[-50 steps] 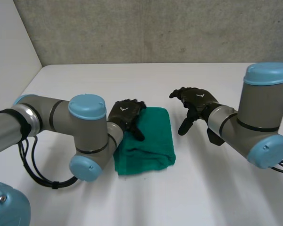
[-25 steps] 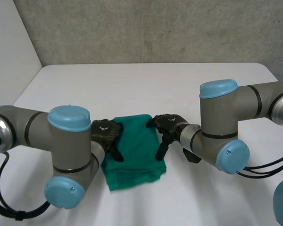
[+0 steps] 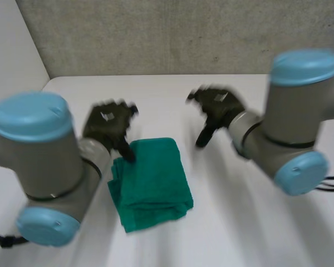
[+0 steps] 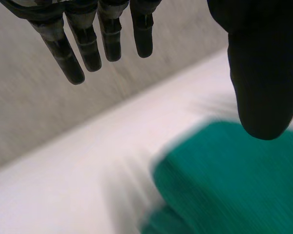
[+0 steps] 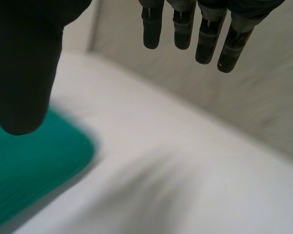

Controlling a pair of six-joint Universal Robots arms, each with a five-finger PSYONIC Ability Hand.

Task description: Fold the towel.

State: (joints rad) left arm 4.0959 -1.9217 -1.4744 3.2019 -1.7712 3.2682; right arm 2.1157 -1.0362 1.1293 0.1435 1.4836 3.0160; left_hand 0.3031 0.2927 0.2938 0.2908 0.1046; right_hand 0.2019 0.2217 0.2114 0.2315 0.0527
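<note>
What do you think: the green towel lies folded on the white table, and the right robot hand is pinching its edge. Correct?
No. The right robot hand is open, apart from the towel; the head and right wrist views show it. The towel does lie folded on the white table.

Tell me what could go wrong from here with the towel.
1. The left robot hand has its thumb over the far corner of the towel; if it drags there, it could pull the fold open.
2. The towel's layers look uneven at the near edge, so the stack may slump.
The right robot hand is open and off the towel, so it poses little risk.
</note>
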